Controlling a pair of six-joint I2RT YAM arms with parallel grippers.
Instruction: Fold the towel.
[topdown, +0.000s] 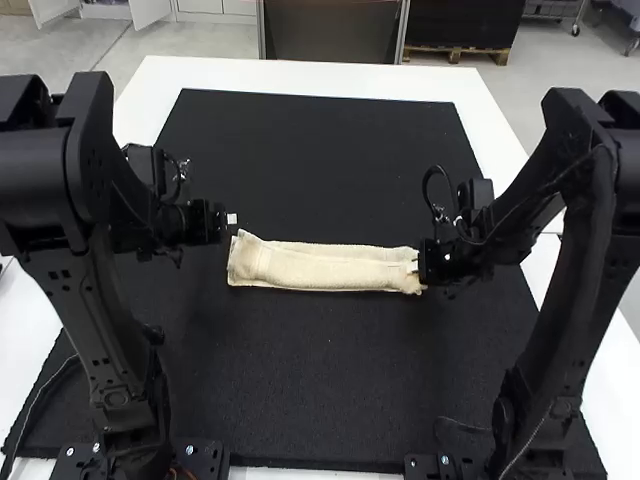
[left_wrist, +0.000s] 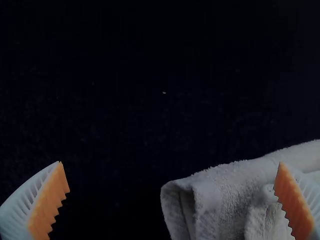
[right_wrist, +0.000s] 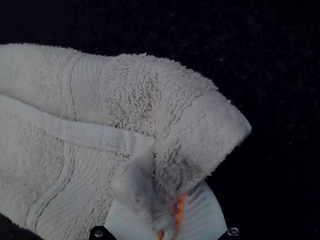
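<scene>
Across the middle of the black mat (topdown: 320, 370) lies the towel (topdown: 325, 268), cream-coloured and folded into a long, narrow strip running from side to side. Its left end is squarish, with one corner jutting out at the far side; in the left wrist view that end shows layered folds. At its right end the cloth is gathered and rumpled, and the right wrist view shows a flat hem running lengthwise over the cloth beneath, with ribbed bands crossing near the end.

At that right end, the right gripper (topdown: 424, 262) has a bunched bit of towel pinched between its orange pads (right_wrist: 180, 210). Near the opposite end is the left gripper (topdown: 229, 219), its white ribbed fingers (left_wrist: 300, 200) spread wide. In its own wrist view, one finger overlaps the towel while the other is well apart from it; whether that first finger touches the cloth cannot be told.

Farther out, the left arm (topdown: 110, 340) and right arm (topdown: 560, 330) stand on their own sides, and the white table (topdown: 300, 75) borders the mat.
</scene>
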